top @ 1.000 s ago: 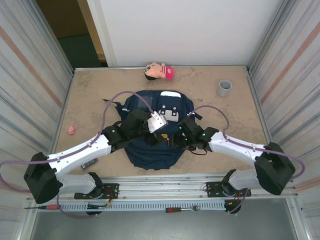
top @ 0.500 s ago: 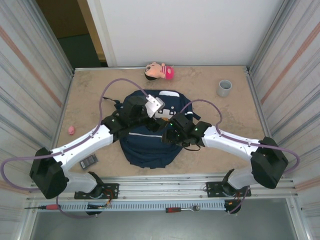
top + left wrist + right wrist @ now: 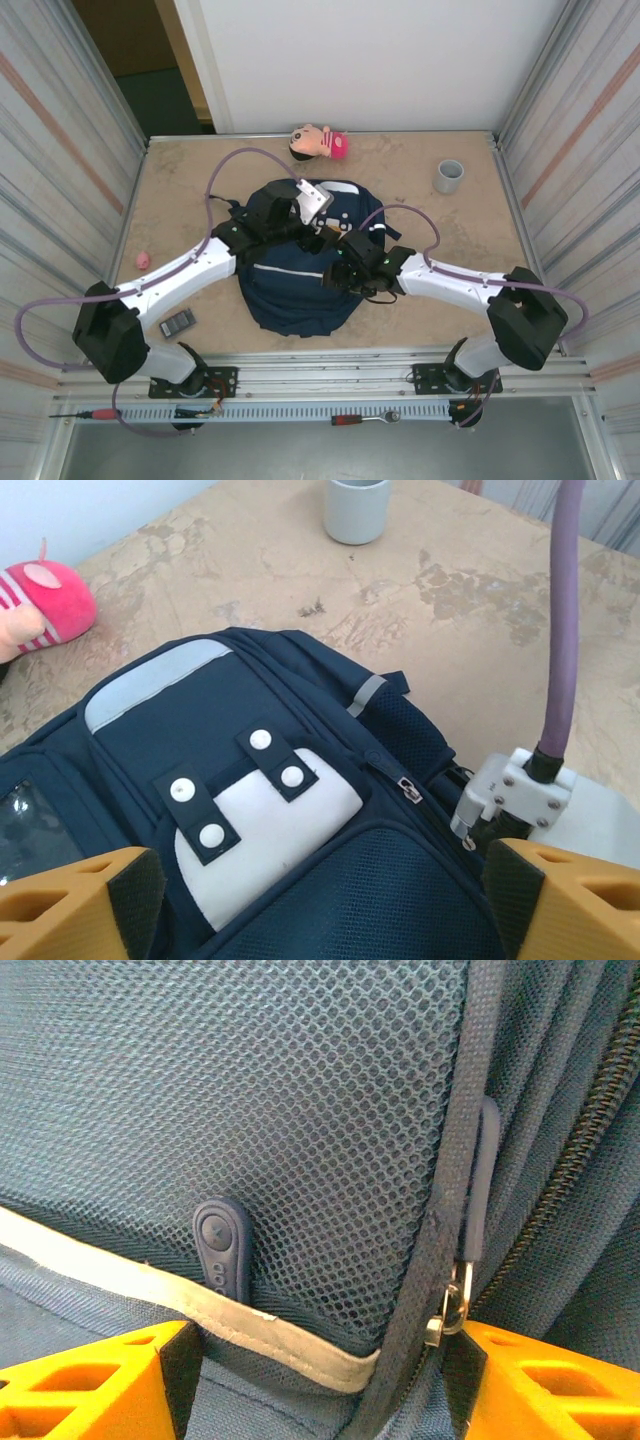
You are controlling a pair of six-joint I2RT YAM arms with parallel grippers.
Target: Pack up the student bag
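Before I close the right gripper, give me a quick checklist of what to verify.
1. Right gripper open: ok, jaws apart.
2. Zipper pull inside its jaws: ok, close to one side.
3. Left gripper open, empty above the student bag: ok.
4. Bag lying flat on the table: ok.
5. Main compartment opened: cannot tell; zips in view look shut.

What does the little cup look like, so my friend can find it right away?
Start at the large navy-blue fabric backpack in the middle of the sandy-brown table. Look toward the far right corner: a small grey round cup stands there upright, by itself. Unlike the plush doll with the pink striped clothes along the same far edge, it is plain grey and open-topped.
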